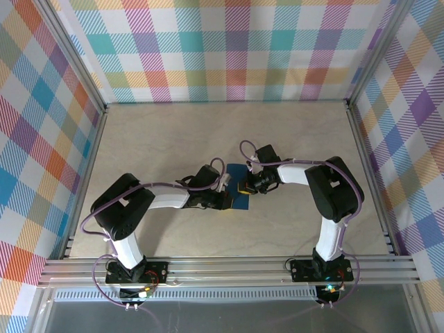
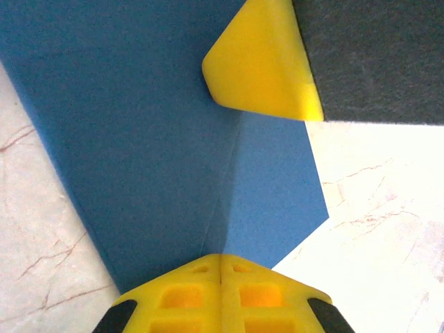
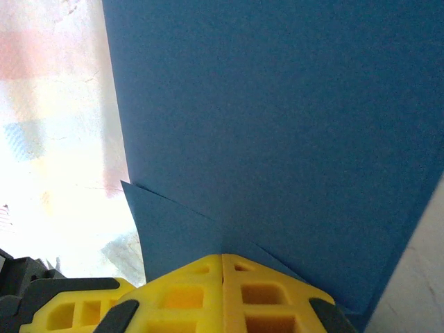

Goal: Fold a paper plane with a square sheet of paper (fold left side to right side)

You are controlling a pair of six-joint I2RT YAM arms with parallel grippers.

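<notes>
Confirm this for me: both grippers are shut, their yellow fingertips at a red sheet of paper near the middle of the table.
Not red: the sheet of paper is dark blue, as the left wrist view shows plainly. The rest holds: the left gripper and the right gripper are shut, yellow fingertips at the sheet, near the middle of the table.

Bright, even overhead light; both wrist views overexpose the table (image 2: pixel 388 208) into white glare, slightly soft.
</notes>
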